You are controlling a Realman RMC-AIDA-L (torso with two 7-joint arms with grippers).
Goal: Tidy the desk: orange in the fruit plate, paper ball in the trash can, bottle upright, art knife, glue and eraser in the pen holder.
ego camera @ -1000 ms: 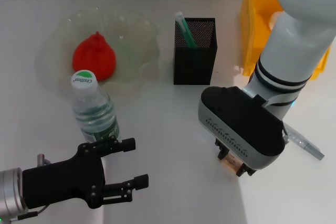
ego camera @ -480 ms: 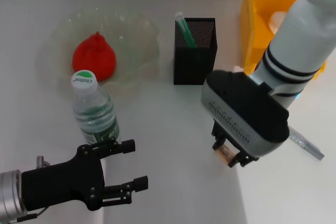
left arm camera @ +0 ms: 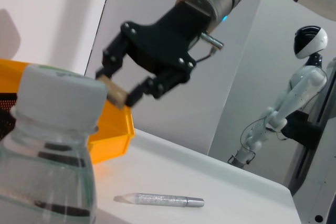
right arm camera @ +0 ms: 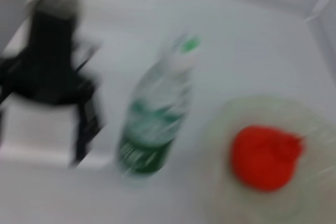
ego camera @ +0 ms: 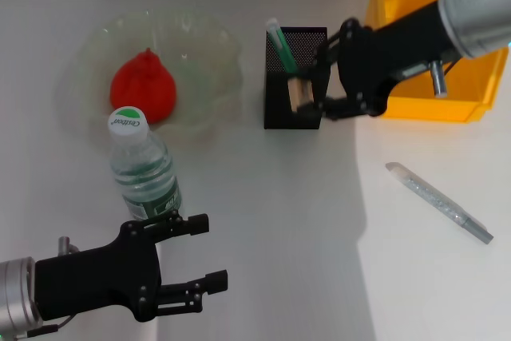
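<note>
Eraser point(ego camera: 298, 94) pinched in my right gripper point(ego camera: 307, 92), just above the pen holder point(ego camera: 307, 109) on the white desk point(ego camera: 263, 197); my left gripper point(ego camera: 188, 261) idles open beside the upright bottle point(ego camera: 144, 167)

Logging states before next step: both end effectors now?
Left end effector: open, empty, beside the bottle.
Right end effector: shut on the eraser, at the pen holder.

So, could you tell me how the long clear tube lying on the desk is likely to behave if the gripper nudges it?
The tube looks round and slim and lies flat on the desk, so it would probably roll sideways. It seems light. Its glossy surface may slip between fingers.
</note>
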